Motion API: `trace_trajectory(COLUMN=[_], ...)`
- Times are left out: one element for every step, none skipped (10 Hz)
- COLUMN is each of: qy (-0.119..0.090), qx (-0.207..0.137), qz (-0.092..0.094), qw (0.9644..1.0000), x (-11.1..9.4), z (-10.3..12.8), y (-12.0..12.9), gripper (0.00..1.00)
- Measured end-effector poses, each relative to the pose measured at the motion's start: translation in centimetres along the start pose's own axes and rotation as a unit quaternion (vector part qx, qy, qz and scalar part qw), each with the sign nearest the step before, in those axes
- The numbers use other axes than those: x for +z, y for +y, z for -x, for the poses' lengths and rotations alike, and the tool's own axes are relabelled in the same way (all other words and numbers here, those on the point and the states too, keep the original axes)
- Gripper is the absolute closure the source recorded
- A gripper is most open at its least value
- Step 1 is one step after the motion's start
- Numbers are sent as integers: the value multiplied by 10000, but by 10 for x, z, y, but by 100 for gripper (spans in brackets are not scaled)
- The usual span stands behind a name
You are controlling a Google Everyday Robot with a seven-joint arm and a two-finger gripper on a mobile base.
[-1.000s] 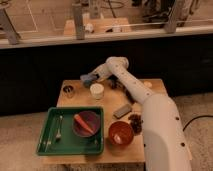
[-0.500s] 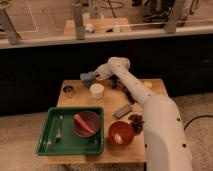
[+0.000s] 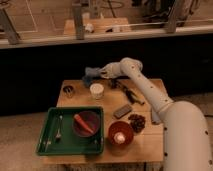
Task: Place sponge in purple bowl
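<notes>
The sponge (image 3: 88, 76) is a blue block, held above the far left edge of the wooden table (image 3: 150, 145). My gripper (image 3: 97, 74) is shut on it, and the arm reaches in from the lower right. The purple bowl (image 3: 86, 124) sits in the right half of a green tray (image 3: 47, 145) at the front left of the table. An orange carrot-like item (image 3: 83, 122) lies inside the bowl. The gripper is well behind the bowl and above it.
A white cup (image 3: 96, 90) and a small dark can (image 3: 68, 90) stand just below the gripper. A fork (image 3: 59, 128) lies in the tray. A red bowl (image 3: 120, 133), a grey bar (image 3: 122, 111) and a dark cluster (image 3: 136, 121) sit right of the tray.
The gripper holds the sponge at almost the same spot over the table's far left edge, with only a slight lift.
</notes>
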Motion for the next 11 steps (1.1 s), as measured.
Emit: trace_trajectory(qy=[-21,-41,-87,-124,-186,-255,-332,-453,-545,-570,-574], qx=[-105,-286,-607,-838,-1197,-1466,-1665,-1893,-2036,-2083,-2086], qz=[-17,-20,14,51,127,208,297,414,478,501,501], qw=[9999,9996,9981,9964,9926,9886,9850,9800,9764,9751,9750], x=[-12,-27,-47,-61,-85,-104,-121,-142,-152,-157,-156], z=[9,22,42,55,74,86,93,101,108,109,110], y=[3,8,17,25,39,52,62,73,79,81,81], gripper=[100,100,100,100,100,100,100,100,100,100,100])
